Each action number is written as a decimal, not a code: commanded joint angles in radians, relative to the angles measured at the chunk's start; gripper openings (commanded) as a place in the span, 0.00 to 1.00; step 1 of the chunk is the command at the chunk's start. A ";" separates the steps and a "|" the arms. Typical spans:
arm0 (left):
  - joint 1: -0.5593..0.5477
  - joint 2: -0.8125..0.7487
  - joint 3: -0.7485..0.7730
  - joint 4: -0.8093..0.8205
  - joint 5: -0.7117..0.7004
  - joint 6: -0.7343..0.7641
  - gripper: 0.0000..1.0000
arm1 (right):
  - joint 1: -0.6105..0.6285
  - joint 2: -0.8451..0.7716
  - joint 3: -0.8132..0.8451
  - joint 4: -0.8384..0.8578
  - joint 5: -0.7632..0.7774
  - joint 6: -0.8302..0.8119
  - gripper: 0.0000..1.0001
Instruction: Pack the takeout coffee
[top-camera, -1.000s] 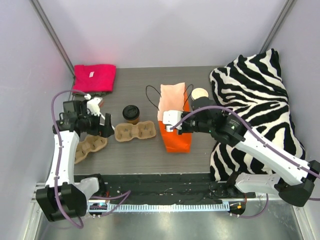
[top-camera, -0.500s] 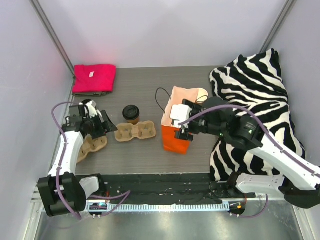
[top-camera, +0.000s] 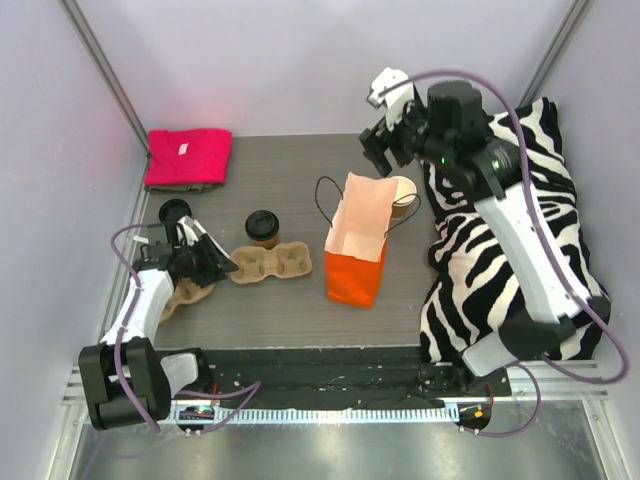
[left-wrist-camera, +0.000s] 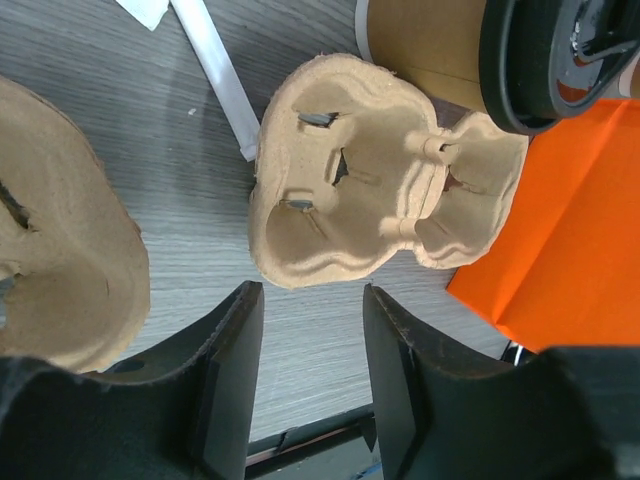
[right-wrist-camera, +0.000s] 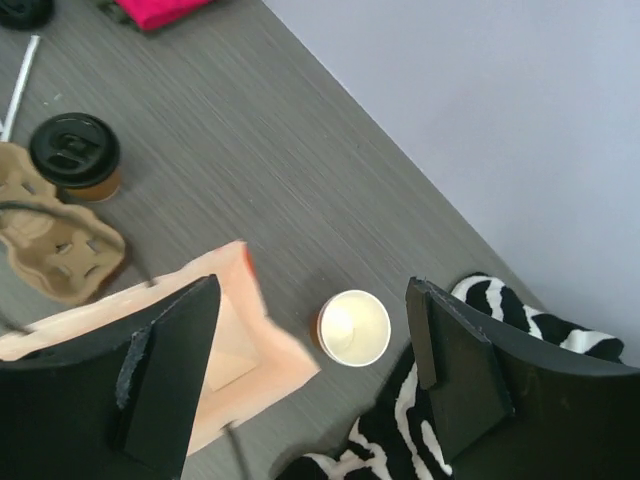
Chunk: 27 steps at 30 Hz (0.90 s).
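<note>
1. Your left gripper (left-wrist-camera: 308, 300) sits low over the counter (top-camera: 300, 170), jaws parted with nothing between them, just short of the cardboard cup tray (left-wrist-camera: 370, 190).
2. Your right gripper (top-camera: 382, 152) hangs high above the far side of the open orange bag (top-camera: 352, 278), spread wide and empty.
3. The takeout coffee (top-camera: 262, 226), black lid on, stands upright on the counter just behind the tray and left of the bag; neither gripper holds it.
4. A lidless cup (top-camera: 401, 190) stands between the bag and the zebra cushion (top-camera: 510, 190).
</note>
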 joint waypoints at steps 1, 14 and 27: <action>-0.015 0.021 -0.004 0.061 0.016 -0.032 0.50 | -0.156 0.155 0.200 -0.215 -0.245 -0.057 0.84; -0.045 0.047 -0.002 0.038 -0.067 -0.051 0.60 | -0.215 0.353 0.279 -0.455 -0.361 -0.382 0.77; -0.045 0.087 -0.007 0.026 -0.096 -0.075 0.66 | -0.216 0.391 0.174 -0.369 -0.352 -0.375 0.44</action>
